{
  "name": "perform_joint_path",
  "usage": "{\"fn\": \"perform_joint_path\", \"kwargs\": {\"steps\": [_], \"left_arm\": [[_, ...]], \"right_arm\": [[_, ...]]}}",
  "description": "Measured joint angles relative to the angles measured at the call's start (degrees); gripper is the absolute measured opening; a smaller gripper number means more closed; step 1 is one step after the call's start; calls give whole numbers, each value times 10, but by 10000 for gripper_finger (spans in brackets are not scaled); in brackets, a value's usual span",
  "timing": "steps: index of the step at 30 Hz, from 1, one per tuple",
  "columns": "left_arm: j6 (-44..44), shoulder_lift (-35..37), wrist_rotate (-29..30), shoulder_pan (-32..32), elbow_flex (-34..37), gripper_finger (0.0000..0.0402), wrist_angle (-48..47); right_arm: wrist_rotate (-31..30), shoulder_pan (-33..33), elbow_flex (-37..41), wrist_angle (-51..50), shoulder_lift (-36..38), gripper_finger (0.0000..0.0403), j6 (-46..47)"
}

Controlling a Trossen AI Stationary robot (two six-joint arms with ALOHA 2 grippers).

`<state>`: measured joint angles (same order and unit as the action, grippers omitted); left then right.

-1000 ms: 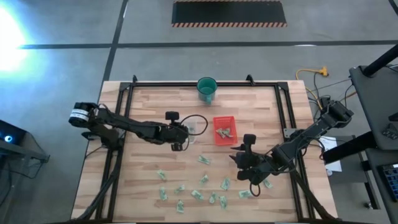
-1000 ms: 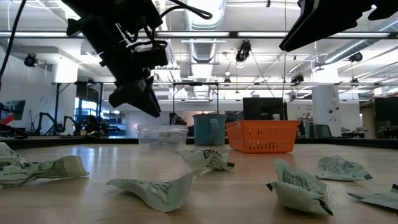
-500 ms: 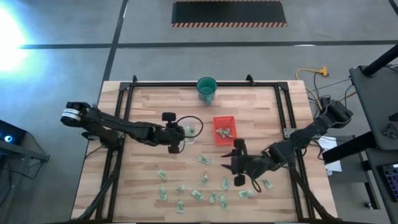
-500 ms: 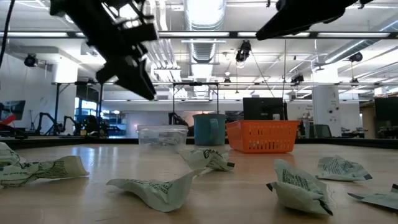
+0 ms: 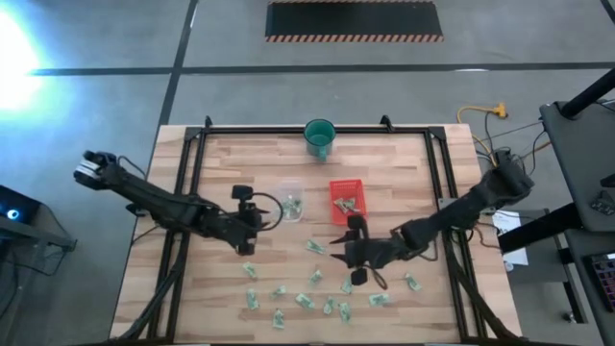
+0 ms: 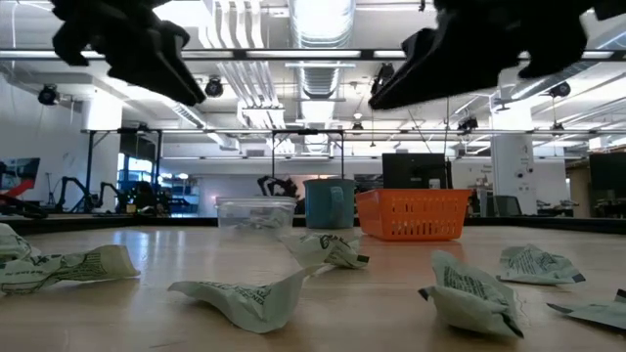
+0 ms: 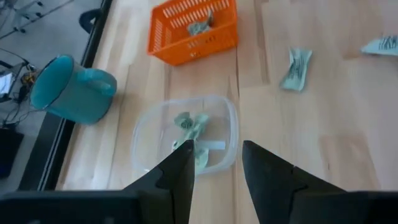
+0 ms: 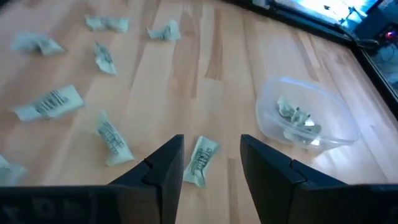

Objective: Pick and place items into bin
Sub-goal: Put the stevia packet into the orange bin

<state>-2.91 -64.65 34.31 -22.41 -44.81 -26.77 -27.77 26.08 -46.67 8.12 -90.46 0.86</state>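
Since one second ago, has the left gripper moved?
Yes. In the high view the left gripper has drawn back from the clear bowl, toward the table's left front, and its open fingers hold nothing.

Clear bin [image 5: 291, 203] left of the tray [image 5: 348, 201], cup [image 5: 320, 137] behind, items [image 5: 309, 300] scattered in front
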Motion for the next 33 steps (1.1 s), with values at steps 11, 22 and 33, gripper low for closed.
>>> {"fn": "perform_joint_path", "kwargs": {"steps": [11,22,33], "left_arm": [[-29,57,21,-14,35,118,3],[-42,60,20,-14,37,118,5],[-42,61,20,-14,37,118,6]], "right_arm": [[10,-57,-111,-51,-125,148,60],[46,-86,-212,-192,-198,148,142],[79,-98,-232,-201,-240,148,129]]}}
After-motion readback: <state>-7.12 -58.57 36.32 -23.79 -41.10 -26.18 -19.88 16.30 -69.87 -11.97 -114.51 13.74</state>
